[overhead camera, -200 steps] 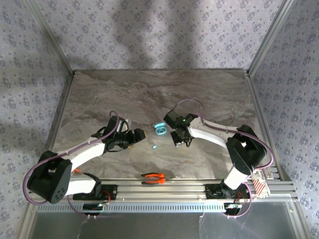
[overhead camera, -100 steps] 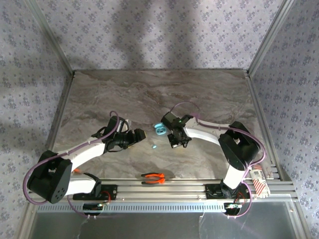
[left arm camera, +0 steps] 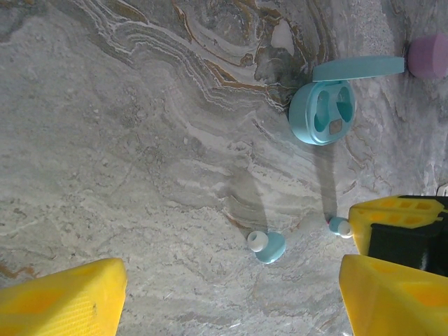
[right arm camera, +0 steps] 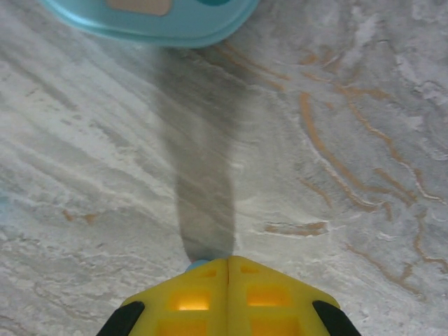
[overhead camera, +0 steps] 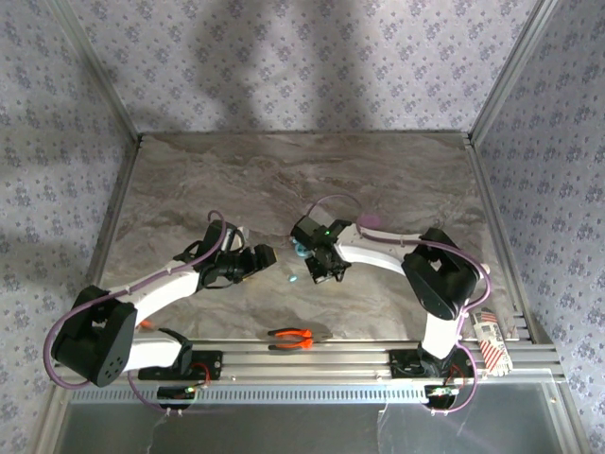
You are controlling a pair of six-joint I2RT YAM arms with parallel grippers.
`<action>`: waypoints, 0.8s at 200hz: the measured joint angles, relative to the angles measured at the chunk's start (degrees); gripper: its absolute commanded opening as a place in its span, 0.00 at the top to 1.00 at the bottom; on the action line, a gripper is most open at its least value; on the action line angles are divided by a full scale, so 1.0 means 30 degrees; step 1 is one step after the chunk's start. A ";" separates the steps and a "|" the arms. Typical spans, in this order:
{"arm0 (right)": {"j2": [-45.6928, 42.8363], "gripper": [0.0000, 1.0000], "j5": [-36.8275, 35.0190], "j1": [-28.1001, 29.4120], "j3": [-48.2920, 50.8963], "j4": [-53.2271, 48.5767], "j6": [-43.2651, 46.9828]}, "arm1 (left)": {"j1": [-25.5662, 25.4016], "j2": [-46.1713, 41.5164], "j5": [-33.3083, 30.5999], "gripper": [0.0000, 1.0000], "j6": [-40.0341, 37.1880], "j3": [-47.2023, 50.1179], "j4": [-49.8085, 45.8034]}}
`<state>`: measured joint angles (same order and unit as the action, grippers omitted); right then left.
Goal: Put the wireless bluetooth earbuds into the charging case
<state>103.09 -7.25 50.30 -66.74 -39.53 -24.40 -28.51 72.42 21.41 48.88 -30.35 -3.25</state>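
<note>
The orange-handled pliers (overhead camera: 290, 338) lie nearest, on the tabletop (overhead camera: 236, 180) just ahead of the arm bases. Farther in, the left tool (left arm camera: 231, 287) hovers released, its yellow fingers (left arm camera: 63, 297) spread wide above the marble. Just beyond it, one teal earbud (left arm camera: 266, 246) rests alone on the stone. A second teal earbud (left arm camera: 341, 226) sits right at the tip of the right tool (right arm camera: 227, 269), whose fingers are clenched flat together. Whether that earbud is pinched or merely touched cannot be told. Past both lies the teal charging case (left arm camera: 323, 112), lid open and its two wells facing up. Well to the right of the lid sits a pinkish-purple case (left arm camera: 428, 56).
</note>
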 measured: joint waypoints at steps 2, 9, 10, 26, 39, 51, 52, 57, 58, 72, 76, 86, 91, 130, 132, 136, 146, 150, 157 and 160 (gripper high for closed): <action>0.0000 1.00 -0.0036 0.0058 -0.0029 -0.0044 0.0000 | 0.0000 0.0000 0.0000 0.21 0.0000 0.0000 0.0000; 0.0022 1.00 -0.0182 0.0240 -0.0146 -0.0299 -0.0007 | 0.0000 0.0000 0.0000 0.21 0.0000 0.0000 0.0000; 0.0022 1.00 -0.0197 0.0262 -0.0153 -0.0313 -0.0015 | 0.0000 0.0000 0.0000 0.21 0.0000 0.0000 0.0000; 0.0029 0.96 -0.0510 0.0612 -0.0452 -0.0583 -0.0073 | 0.0000 0.0000 0.0000 0.21 0.0000 0.0000 0.0000; 0.0029 0.96 -0.0787 0.0816 -0.0641 -0.0729 -0.0073 | 0.0000 0.0000 0.0000 0.21 0.0007 0.0007 0.0007; 0.0029 0.94 -0.1005 0.0933 -0.0729 -0.0816 -0.0080 | 0.0000 0.0000 0.0000 0.20 0.0000 0.0007 0.0007; 0.0029 0.93 -0.1035 0.0954 -0.0736 -0.0823 -0.0080 | 0.0000 0.0000 0.0000 0.21 0.0007 0.0007 0.0007; 0.0029 0.92 -0.1129 0.0969 -0.0736 -0.0823 -0.0087 | 0.0000 0.0000 0.0000 0.20 0.0000 0.0007 0.0007; 0.0029 0.91 -0.1151 0.0976 -0.0736 -0.0823 -0.0080 | 0.0000 0.0000 0.0000 0.20 0.0000 0.0007 0.0007; 0.0022 0.90 -0.1326 0.0998 -0.0736 -0.0838 -0.0080 | 0.0000 -0.0007 0.0000 0.21 0.0007 0.0007 0.0007; 0.0022 0.90 -0.1370 0.0998 -0.0736 -0.0838 -0.0087 | 0.0000 -0.0007 0.0000 0.21 0.0000 0.0007 0.0007; 0.0022 0.90 -0.1377 0.0998 -0.0772 -0.0852 -0.0080 | 0.0000 -0.0007 0.0000 0.20 0.0000 0.0007 0.0007; 0.0022 0.90 -0.1377 0.0998 -0.0809 -0.0852 -0.0080 | 0.0000 -0.0007 0.0000 0.20 0.0007 0.0007 0.0007; 0.0029 0.91 -0.1319 0.0998 -0.1246 -0.0860 -0.0073 | 0.0000 -0.0022 0.0000 0.21 0.0000 0.0007 0.0007; 0.0029 0.91 -0.1304 0.0998 -0.1253 -0.0867 -0.0073 | 0.0000 -0.0029 0.0000 0.21 0.0000 0.0007 0.0007; 0.0029 0.91 -0.1290 0.0998 -0.1253 -0.0874 -0.0073 | 0.0000 -0.0044 0.0000 0.20 0.0000 0.0015 0.0007; 0.0066 0.92 -0.1260 0.0998 -0.1253 -0.0889 -0.0073 | 0.0000 -0.0124 0.0000 0.21 0.0007 0.0036 0.0000; 0.0073 0.92 -0.1209 0.0998 -0.1253 -0.0889 -0.0073 | 0.0000 -0.0160 0.0000 0.20 0.0007 0.0044 0.0007; 0.0117 0.92 -0.1144 0.0998 -0.1253 -0.0896 -0.0073 | 0.0000 -0.0219 0.0000 0.20 0.0000 0.0051 0.0007; 0.0146 0.92 -0.1137 0.0998 -0.1253 -0.0903 -0.0073 | 0.0000 -0.0226 0.0000 0.20 0.0007 0.0058 0.0015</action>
<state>103.53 -10.66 53.30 -70.50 -42.24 -24.62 -28.51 71.75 21.41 48.90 -30.17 -3.20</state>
